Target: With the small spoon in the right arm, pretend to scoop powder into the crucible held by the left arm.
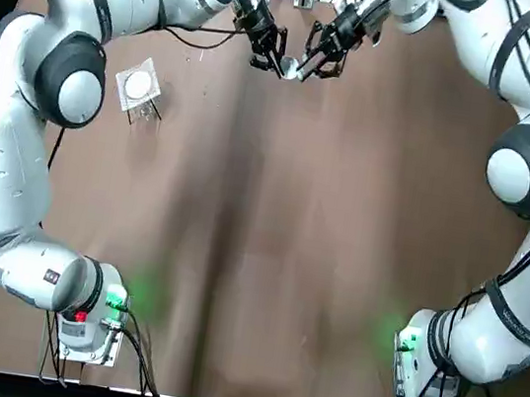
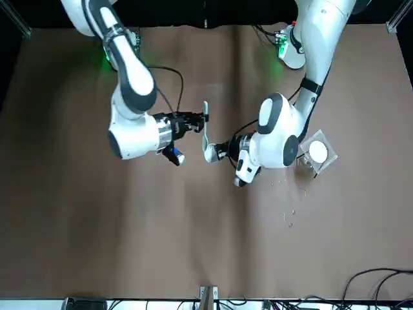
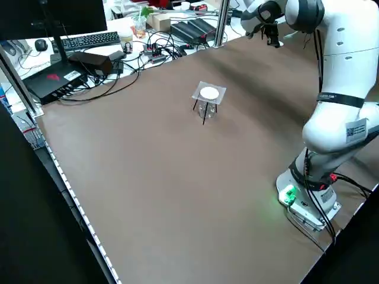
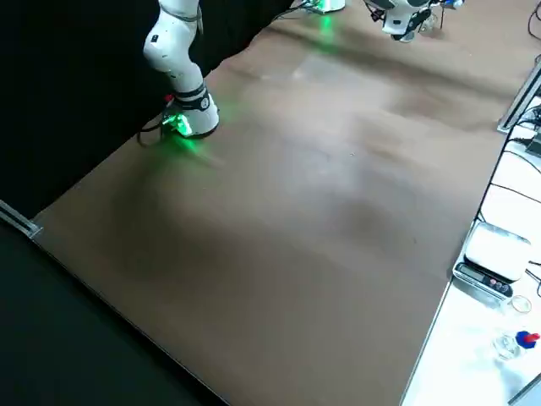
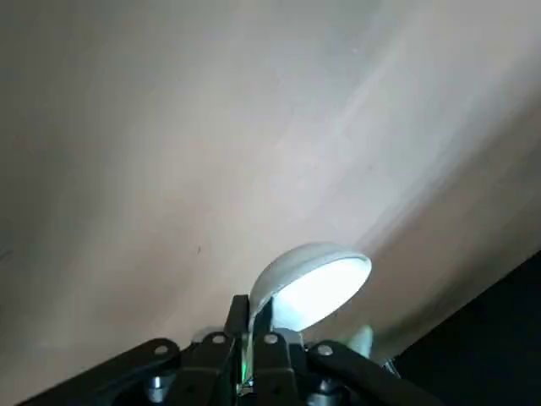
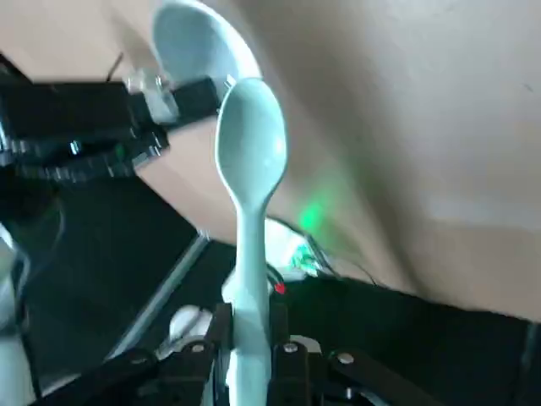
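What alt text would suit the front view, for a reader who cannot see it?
Over a brown table, the right gripper holds a small spoon close to the white crucible gripped by the left gripper. A white-topped stand sits on the table nearby.

From overhead, the small white bowl-shaped crucible (image 1: 290,66) is nearly hidden between the left gripper (image 1: 269,59) and the right gripper (image 1: 312,66) — only a pale sliver shows. On the right wrist camera, the pale mint plastic spoon (image 6: 250,169) loses its handle end inside the right gripper's clamp. From the right side, the white robot arms (image 4: 176,51) run off the top edge — both clamps are cut out of view.
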Controlling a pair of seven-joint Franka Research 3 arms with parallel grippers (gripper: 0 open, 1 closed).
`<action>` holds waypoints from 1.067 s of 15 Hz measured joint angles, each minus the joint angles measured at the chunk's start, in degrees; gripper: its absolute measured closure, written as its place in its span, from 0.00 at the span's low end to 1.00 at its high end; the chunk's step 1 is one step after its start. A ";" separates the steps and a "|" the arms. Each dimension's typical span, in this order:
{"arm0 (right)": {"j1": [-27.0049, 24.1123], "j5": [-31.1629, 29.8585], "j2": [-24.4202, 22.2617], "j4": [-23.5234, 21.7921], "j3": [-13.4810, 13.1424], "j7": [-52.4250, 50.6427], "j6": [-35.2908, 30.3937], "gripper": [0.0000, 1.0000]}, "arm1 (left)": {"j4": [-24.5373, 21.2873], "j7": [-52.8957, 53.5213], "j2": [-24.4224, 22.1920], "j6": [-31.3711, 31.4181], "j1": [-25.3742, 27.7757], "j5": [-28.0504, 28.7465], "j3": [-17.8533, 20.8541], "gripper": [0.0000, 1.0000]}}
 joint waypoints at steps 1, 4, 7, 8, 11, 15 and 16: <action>-1.74 -0.03 -0.23 0.32 -0.11 -1.56 -3.36 0.78 | 0.06 0.00 -0.01 -0.41 0.61 0.00 0.01 0.94; -6.10 -3.99 -0.50 0.60 -0.41 -6.54 -7.11 0.78 | 0.11 0.00 -0.10 -2.17 3.10 0.00 0.05 0.94; -9.02 -12.43 -0.20 0.24 -0.50 -12.32 -8.69 0.78 | 0.40 0.78 -0.68 -4.36 7.37 0.03 0.01 0.94; -9.72 -15.85 -0.07 0.09 -0.50 -14.21 -9.46 0.78 | 0.49 1.26 -1.15 -4.84 8.82 0.15 0.00 0.94; -11.91 -24.87 0.41 -0.69 -0.58 -21.75 -9.94 0.78 | 0.52 4.15 -2.73 -7.16 13.21 0.91 0.02 0.94; -17.16 -36.58 3.80 -1.38 -0.78 -36.28 -9.65 0.78 | 0.49 12.51 -3.41 -17.37 21.46 4.04 0.06 0.94; -19.00 -38.40 5.00 -1.46 -0.81 -41.05 -9.27 0.78 | 0.47 15.01 -3.42 -19.86 23.58 5.30 0.04 0.94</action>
